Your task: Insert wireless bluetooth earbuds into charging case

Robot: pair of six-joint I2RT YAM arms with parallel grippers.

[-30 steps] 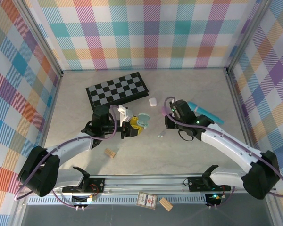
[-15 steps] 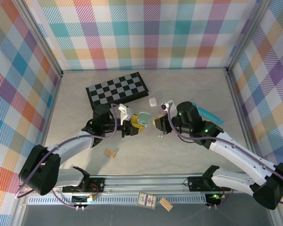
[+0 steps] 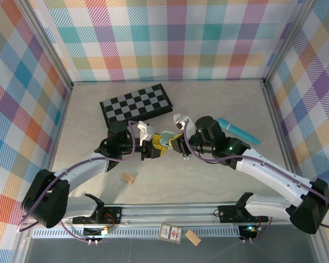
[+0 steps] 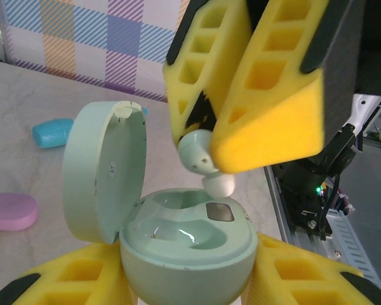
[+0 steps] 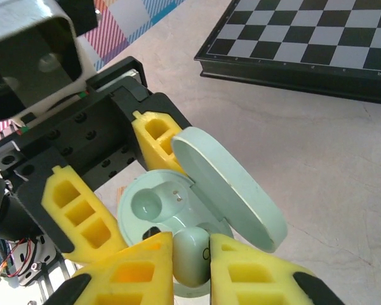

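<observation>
A mint-green charging case [image 4: 187, 244] sits between the yellow fingers of my left gripper [image 4: 187, 279], which is shut on its base. Its lid [image 4: 105, 168] stands open and both wells are bare. My right gripper [image 5: 190, 267] is shut on a pale mint earbud [image 5: 190, 254]. The earbud's rounded tip [image 4: 217, 185] hangs just above the far well without touching it. From above, the case [image 3: 165, 138] lies mid-table with the left gripper [image 3: 155, 147] and right gripper [image 3: 180, 143] meeting over it.
A chessboard [image 3: 136, 103] lies behind the grippers. A small white case [image 3: 177, 118] and a teal object [image 3: 238, 131] lie to the right. A wooden block [image 3: 128, 177] sits near the left arm. A pink case [image 4: 11, 211] rests on the table.
My right gripper has swung left with the earbud, from near the teal object to just over the open case. The left gripper and case have stayed put.
</observation>
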